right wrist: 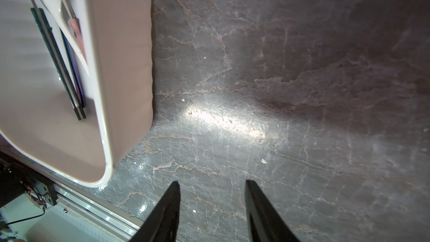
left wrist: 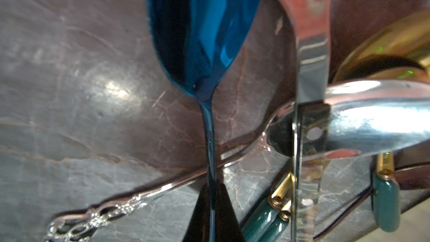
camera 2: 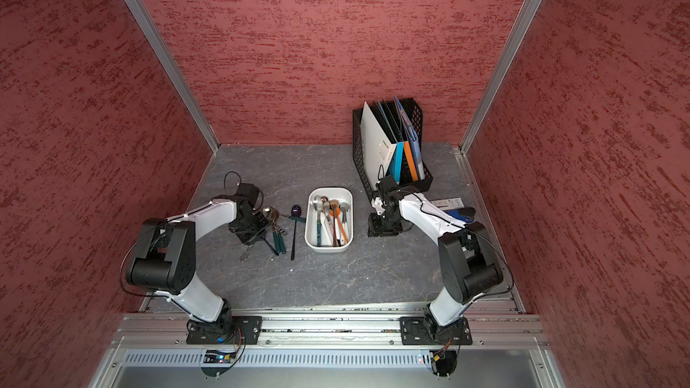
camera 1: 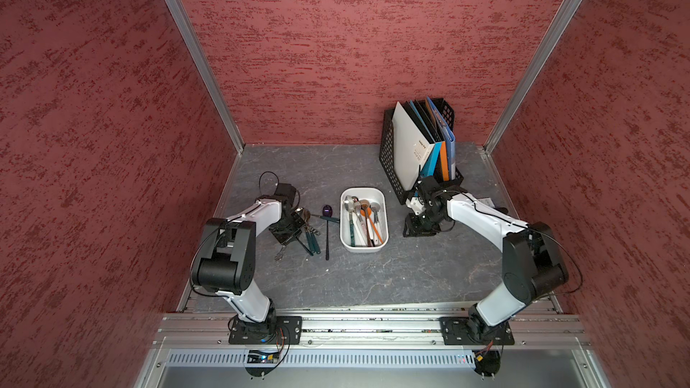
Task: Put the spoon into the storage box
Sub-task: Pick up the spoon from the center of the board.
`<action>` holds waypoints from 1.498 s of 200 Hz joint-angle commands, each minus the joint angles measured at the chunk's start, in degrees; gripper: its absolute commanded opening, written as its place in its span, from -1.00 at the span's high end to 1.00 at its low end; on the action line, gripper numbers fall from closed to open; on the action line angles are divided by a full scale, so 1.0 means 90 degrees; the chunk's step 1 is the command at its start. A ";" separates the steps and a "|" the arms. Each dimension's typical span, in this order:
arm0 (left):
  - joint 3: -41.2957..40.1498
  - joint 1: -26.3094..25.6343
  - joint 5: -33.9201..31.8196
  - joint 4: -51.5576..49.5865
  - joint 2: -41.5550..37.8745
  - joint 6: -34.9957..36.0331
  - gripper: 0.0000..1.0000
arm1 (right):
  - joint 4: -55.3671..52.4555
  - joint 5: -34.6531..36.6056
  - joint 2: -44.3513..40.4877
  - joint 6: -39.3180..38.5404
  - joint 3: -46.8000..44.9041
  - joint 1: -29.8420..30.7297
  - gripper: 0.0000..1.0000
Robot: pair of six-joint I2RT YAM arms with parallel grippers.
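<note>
In both top views your box (camera 1: 364,249) (camera 2: 328,248), a white round-cornered plastic bin, sits mid-frame on the grey veined desk (camera 1: 373,285). It holds several spoons lying lengthwise: silver, orange, white and dark green. Just left of it, loose spoons (camera 1: 311,238) lie heaped beside the left arm (camera 1: 261,214). At upper right a black perforated rack (camera 1: 388,151) holds folders, with the right arm (camera 1: 478,214) below it.

The left wrist view shows you the blue spoon (left wrist: 202,31). Its glossy bowl is at top centre, and the closed left fingers (left wrist: 226,222) pinch its thin neck at the bottom edge. It crosses a silver spoon (left wrist: 360,122) with a filigree handle, outside the box.

In the right wrist view, the box's smooth wall (right wrist: 130,66) fills the upper left, with flat handles inside. The right fingers (right wrist: 165,210) stand partly apart over bare desk, holding nothing.
</note>
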 commanded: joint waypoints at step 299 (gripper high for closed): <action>0.3979 -0.3339 0.0963 -0.1037 0.1722 0.1772 1.00 | -0.0322 0.0386 -0.0786 0.0487 0.0151 0.0251 0.04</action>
